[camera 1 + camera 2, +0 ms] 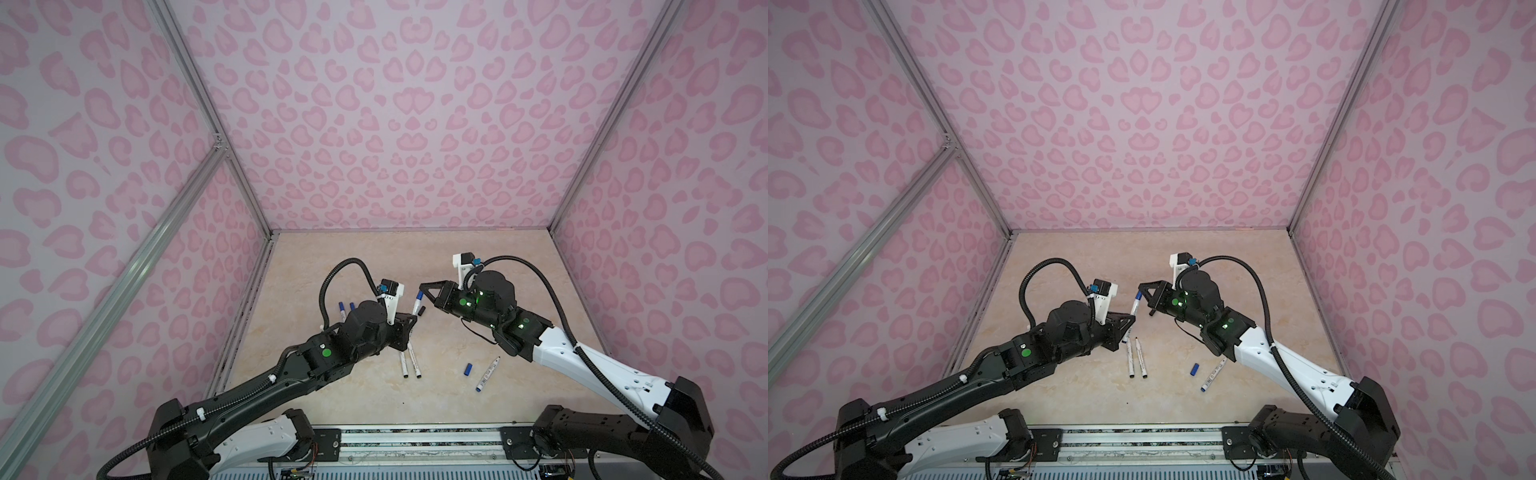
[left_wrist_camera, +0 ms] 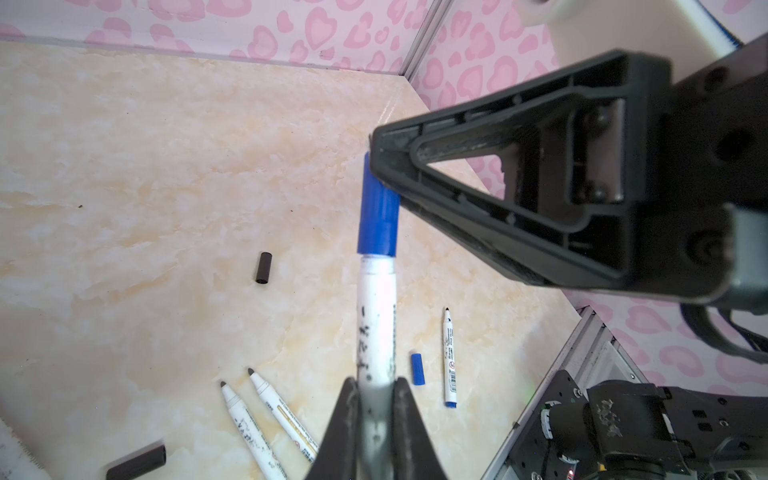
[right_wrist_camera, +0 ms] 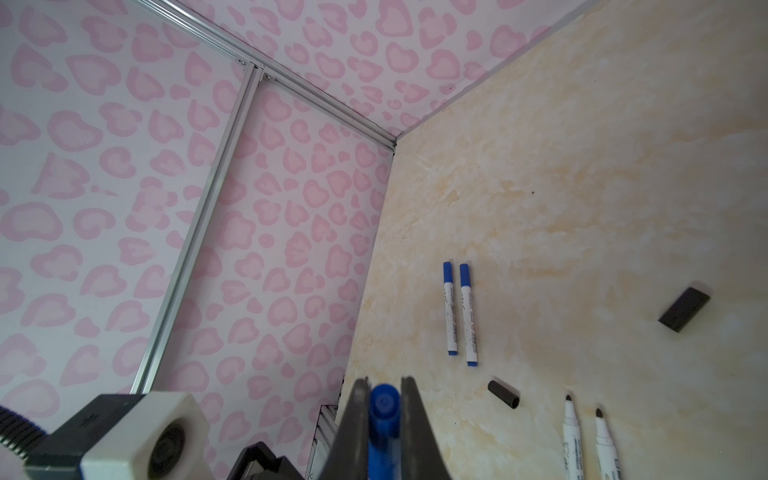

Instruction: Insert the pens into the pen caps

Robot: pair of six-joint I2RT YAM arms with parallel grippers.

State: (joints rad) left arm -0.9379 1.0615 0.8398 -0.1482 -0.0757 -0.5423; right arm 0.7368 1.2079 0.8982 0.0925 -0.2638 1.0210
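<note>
Pen (image 2: pixel 376 316) clamped in left jaws; blue cap (image 2: pixel 377 220) in right jaws

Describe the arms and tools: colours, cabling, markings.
Both arms match: left arm and right arm have black joint housings, a white shell near the base and green round marks. A black corrugated hose loops to each white wrist-camera mount. The left tool and right tool are black, with triangular open-frame fingers.
</note>
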